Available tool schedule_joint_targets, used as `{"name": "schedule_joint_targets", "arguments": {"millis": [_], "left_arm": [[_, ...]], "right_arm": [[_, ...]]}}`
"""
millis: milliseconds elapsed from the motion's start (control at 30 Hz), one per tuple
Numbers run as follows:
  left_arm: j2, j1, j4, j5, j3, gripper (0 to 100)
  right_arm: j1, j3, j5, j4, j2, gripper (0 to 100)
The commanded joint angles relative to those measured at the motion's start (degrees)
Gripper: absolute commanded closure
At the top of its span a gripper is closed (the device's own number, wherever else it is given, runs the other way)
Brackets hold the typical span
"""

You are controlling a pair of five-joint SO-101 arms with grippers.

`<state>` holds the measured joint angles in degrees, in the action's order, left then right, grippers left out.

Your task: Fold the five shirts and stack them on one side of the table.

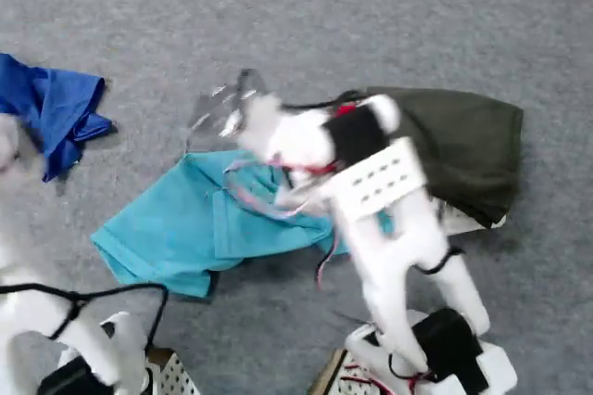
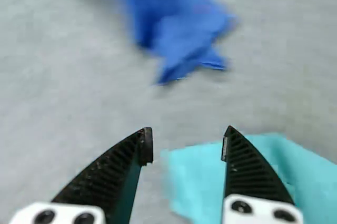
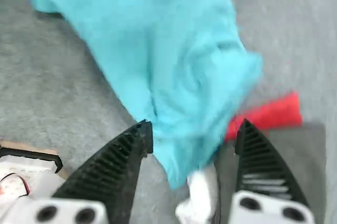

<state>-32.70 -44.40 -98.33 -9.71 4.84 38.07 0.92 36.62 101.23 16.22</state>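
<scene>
A turquoise shirt (image 1: 185, 223) lies crumpled at the table's middle. Far left lies a bunched blue shirt (image 1: 56, 108), and a dark green shirt (image 1: 463, 140) rests on a white one (image 1: 468, 222) at the right. My right arm (image 1: 371, 182) stretches over the turquoise shirt; its gripper (image 3: 192, 129) is open above the turquoise cloth (image 3: 168, 61), near a red piece (image 3: 266, 113). My left gripper (image 2: 187, 142) is open and holds nothing, above bare table between the blue shirt (image 2: 174, 24) and a turquoise corner (image 2: 258, 176).
The grey table (image 1: 371, 33) has free room along its far side and at the front left. Both arm bases and their cables (image 1: 83, 302) sit at the near edge. Beyond the far edge stands furniture.
</scene>
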Motion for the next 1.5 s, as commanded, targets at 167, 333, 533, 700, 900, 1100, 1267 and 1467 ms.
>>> {"name": "schedule_joint_targets", "arguments": {"millis": [167, 333, 533, 700, 900, 1100, 1267, 1467], "left_arm": [[0.1, -18.1, 16.9, -9.1, -27.6, 78], [0.1, -19.3, 20.8, -9.9, -32.3, 78], [0.1, -19.3, 24.5, -9.9, -36.1, 78], [0.1, -19.8, 24.4, -9.9, -36.3, 78], [0.3, -22.9, 24.7, -9.9, -36.0, 78], [0.1, -23.9, 26.5, -10.2, -36.0, 78], [0.1, -23.8, 26.3, -12.0, -35.9, 78], [0.1, -23.8, 26.4, -12.0, -35.9, 78]], "right_arm": [[12.1, -4.5, -4.7, -9.8, -13.8, 91.7], [12.8, -0.4, -9.2, -12.0, -23.7, 87.5], [14.4, 11.8, -20.3, -7.3, -34.9, 87.5], [17.3, 19.8, -25.8, -1.2, -42.7, 87.5], [18.3, 20.6, -29.5, 0.6, -44.8, 80.0], [18.4, 16.4, -29.5, 0.4, -44.7, 74.9], [21.6, 16.1, -29.6, -0.1, -44.9, 74.9], [22.9, 15.3, -31.9, -2.1, -48.3, 74.9]]}}
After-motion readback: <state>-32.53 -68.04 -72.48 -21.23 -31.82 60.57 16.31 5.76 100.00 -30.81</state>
